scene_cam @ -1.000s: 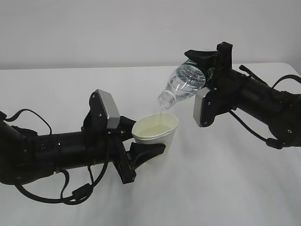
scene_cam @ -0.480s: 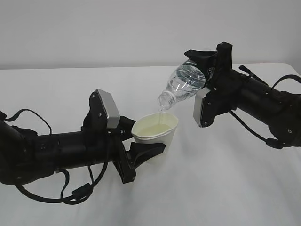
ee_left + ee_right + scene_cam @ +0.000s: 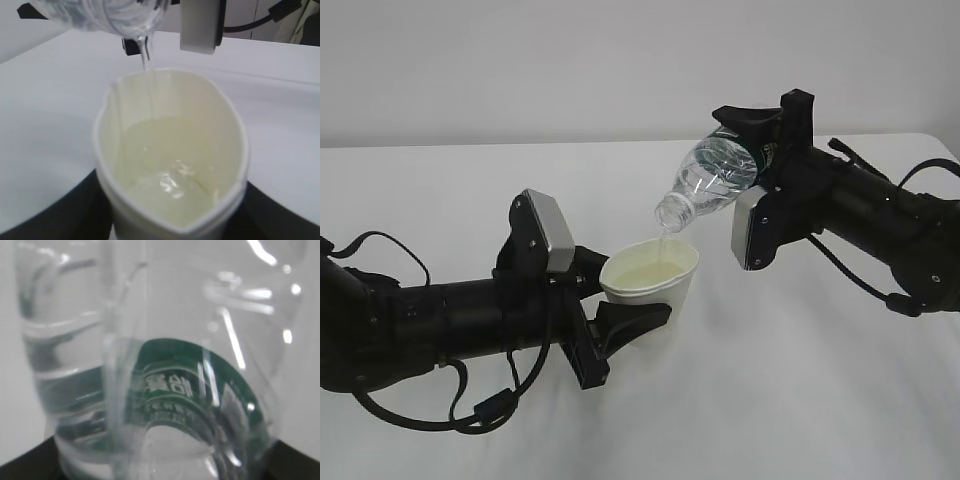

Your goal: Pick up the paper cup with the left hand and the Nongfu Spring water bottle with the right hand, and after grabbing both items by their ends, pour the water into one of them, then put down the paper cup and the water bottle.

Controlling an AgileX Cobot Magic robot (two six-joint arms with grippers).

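Water (image 3: pixel 146 50) runs thinly from our tilted bottle (image 3: pixel 712 178), pinched by the right gripper (image 3: pixel 757 140), into the cup (image 3: pixel 653 281) clamped by our left gripper (image 3: pixel 610 300). Pouring underway; setting both down remains.

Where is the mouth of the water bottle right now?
In the exterior view, the mouth of the water bottle sits centre-right, tipped down just above the paper cup, which the left end effector holds.
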